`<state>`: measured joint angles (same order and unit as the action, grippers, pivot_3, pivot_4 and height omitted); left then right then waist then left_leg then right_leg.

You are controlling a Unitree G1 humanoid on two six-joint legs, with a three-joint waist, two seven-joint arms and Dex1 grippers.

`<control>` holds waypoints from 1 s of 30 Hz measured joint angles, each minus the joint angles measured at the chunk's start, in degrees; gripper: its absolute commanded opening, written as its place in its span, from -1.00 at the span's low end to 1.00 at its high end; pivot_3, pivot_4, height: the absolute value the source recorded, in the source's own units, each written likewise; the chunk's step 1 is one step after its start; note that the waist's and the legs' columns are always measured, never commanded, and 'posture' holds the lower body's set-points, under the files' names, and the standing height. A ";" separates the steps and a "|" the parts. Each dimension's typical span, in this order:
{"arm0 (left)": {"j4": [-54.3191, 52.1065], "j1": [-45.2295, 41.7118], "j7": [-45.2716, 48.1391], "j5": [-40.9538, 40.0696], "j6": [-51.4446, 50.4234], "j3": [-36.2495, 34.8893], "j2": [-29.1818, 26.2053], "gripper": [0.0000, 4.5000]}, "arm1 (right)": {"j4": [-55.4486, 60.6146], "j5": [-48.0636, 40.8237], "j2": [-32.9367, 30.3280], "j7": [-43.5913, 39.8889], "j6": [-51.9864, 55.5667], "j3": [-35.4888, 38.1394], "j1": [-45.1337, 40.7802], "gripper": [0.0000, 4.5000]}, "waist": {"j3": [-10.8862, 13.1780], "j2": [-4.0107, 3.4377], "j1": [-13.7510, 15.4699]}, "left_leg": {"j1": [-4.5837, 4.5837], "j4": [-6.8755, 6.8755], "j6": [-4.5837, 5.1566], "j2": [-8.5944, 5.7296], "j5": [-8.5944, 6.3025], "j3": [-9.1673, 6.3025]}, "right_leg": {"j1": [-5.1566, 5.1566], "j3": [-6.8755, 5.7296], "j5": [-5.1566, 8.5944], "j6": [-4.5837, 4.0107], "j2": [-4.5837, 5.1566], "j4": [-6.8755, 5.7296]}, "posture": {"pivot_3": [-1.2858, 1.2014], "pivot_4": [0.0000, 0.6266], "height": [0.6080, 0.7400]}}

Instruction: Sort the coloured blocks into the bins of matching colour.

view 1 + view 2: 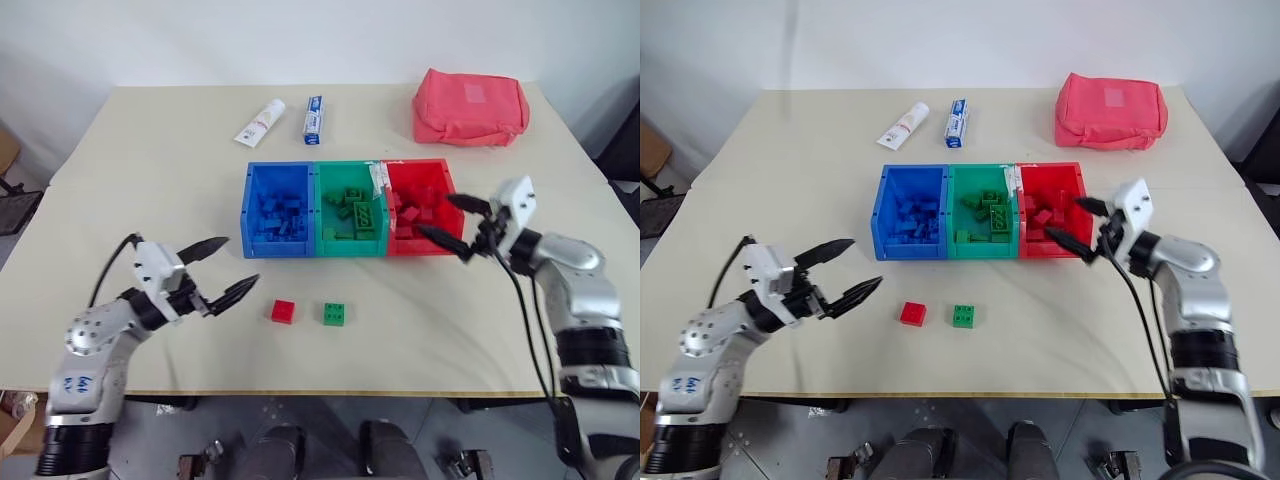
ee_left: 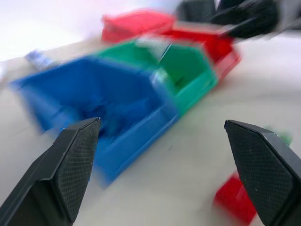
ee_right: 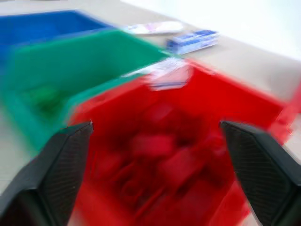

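Handwritten marks show on the left arm's shoulder casing, too small to read; the print on the white tube [image 1: 261, 122] and the blue-and-white box [image 1: 313, 118] near the bench's far edge cannot be read either. A white label strip [image 1: 379, 180] sits on the wall between the green bin and the red bin, illegible.

The three joined bins stand mid-bench: blue bin [image 1: 252, 215], green bin [image 1: 349, 250], red bin [image 1: 445, 180], each holding blocks of its own colour. Two blocks lie loose on the bench [image 1: 120, 160] in front of them: a red block [image 1: 283, 311] and a green block [image 1: 335, 313], near each other but apart.

The left gripper [image 1: 222, 270] is released, jaws spread, just beside the red block. The right gripper [image 1: 452, 225] is also released and empty, jaws wide at the red bin's right end.

A pink pouch [image 1: 470, 106] lies at the far right corner. Bare bench surrounds the bins on both sides.
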<state>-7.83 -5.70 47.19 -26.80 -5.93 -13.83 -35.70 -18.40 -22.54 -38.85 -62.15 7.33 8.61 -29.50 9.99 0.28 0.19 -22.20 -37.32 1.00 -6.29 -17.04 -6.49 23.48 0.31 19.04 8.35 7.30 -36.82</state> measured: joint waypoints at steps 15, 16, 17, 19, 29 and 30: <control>4.09 -8.19 20.10 5.42 0.44 14.43 -8.13 1.00 | 14.77 -2.71 -9.03 -15.86 -6.62 1.50 19.62 0.99 | 0.01 -0.01 0.81 | 0.01 -0.03 0.01 -0.03 -0.01 -0.01 | -0.04 0.04 0.00 0.00 0.08 0.00 | 0.03 -0.52 1.00; 1.96 -10.79 19.22 6.55 -1.90 17.47 -6.28 1.00 | 16.22 -3.04 -9.04 -15.57 -5.87 1.65 20.69 0.99 | 0.01 -0.01 1.23 | -0.03 -0.10 0.03 -0.04 -0.02 0.00 | -0.05 0.01 -0.01 0.02 0.07 0.00 | 0.03 -0.52 1.00; 0.21 -13.26 18.05 7.90 -4.16 20.43 -4.55 1.00 | 17.58 -3.44 -9.03 -15.25 -5.29 1.66 21.24 0.99 | 0.02 0.00 1.36 | -0.06 -0.18 0.04 -0.07 -0.02 0.00 | -0.05 0.00 -0.02 0.04 0.05 -0.03 | 0.03 -0.52 1.00; -2.06 -19.23 14.51 11.84 -11.31 26.52 -1.04 1.00 | 20.24 -4.00 -9.22 -14.24 -4.08 2.72 23.09 0.99 | 0.03 0.02 1.46 | -0.08 -0.27 0.05 -0.07 -0.03 0.02 | -0.07 0.00 -0.03 0.06 -0.01 -0.06 | 0.03 -0.52 1.00; -2.08 -29.07 8.02 24.61 -25.05 41.85 3.77 0.91 | 25.72 -4.57 -9.22 -9.33 -1.87 5.52 29.23 1.00 | 0.06 0.07 0.97 | 0.02 -0.22 0.00 0.16 -0.06 0.22 | 0.00 0.28 -0.03 0.04 -0.60 -0.07 | 0.03 -0.52 1.00; -1.66 -29.88 8.38 25.03 -25.72 42.48 3.82 0.82 | 26.21 -4.60 -9.22 -8.98 -1.83 5.76 29.82 1.00 | 0.07 0.09 1.19 | 0.01 -0.26 0.00 0.15 -0.07 0.20 | -0.02 0.27 -0.03 0.04 -0.60 -0.07 | 0.03 -0.52 1.00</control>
<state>-9.49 -35.57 55.57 -1.76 -31.65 28.64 -31.88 7.81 -27.14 -48.08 -71.13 5.49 14.37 0.32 10.06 0.37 1.38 -22.19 -37.58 0.99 -6.14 -17.11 -6.29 23.47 0.58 19.01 8.39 6.70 -36.90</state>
